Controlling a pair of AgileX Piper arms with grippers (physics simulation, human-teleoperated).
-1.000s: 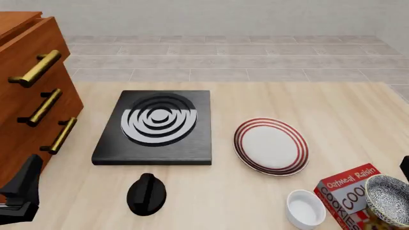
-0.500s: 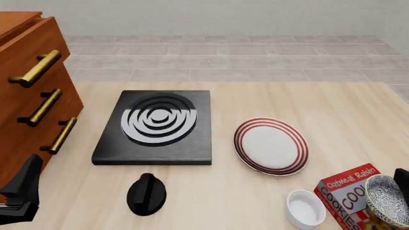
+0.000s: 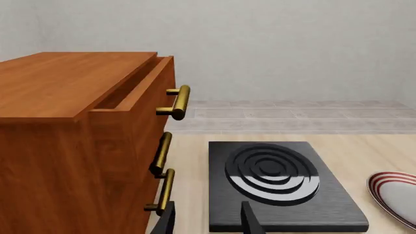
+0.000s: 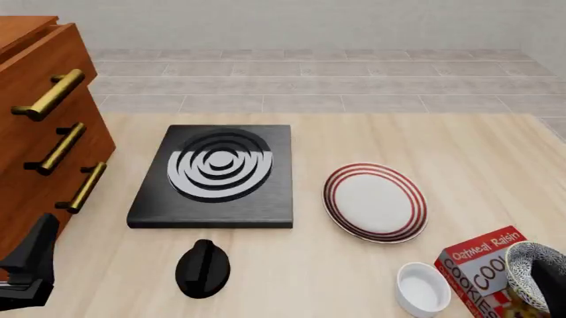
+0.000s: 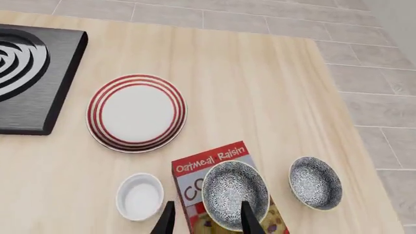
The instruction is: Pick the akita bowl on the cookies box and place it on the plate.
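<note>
The akita bowl [image 5: 235, 195] sits on the red cookies box [image 5: 215, 168], dark with white speckles. My right gripper [image 5: 206, 222] hangs above it, open with nothing held; one fingertip [image 5: 249, 218] overlaps the bowl's rim and the other lies by the box's edge. In the front view the bowl [image 4: 528, 271] is at the bottom right on the box [image 4: 482, 264], its right side covered by my right arm [image 4: 556, 286]. The red-ringed white plate [image 4: 375, 201] [image 5: 137, 112] lies bare beyond the box. Far off at the front left, my left gripper [image 3: 208, 223] is open near the stove.
A second speckled bowl [image 5: 315, 183] rests on the table beside the box. A small white bowl [image 4: 423, 288] stands left of the box. The black stove [image 4: 215, 175], a black knob [image 4: 203, 267] and a wooden drawer cabinet [image 4: 44, 132] fill the left side.
My right arm has come in from the right edge of the front view and now covers the right part of the akita bowl. The left arm has not moved.
</note>
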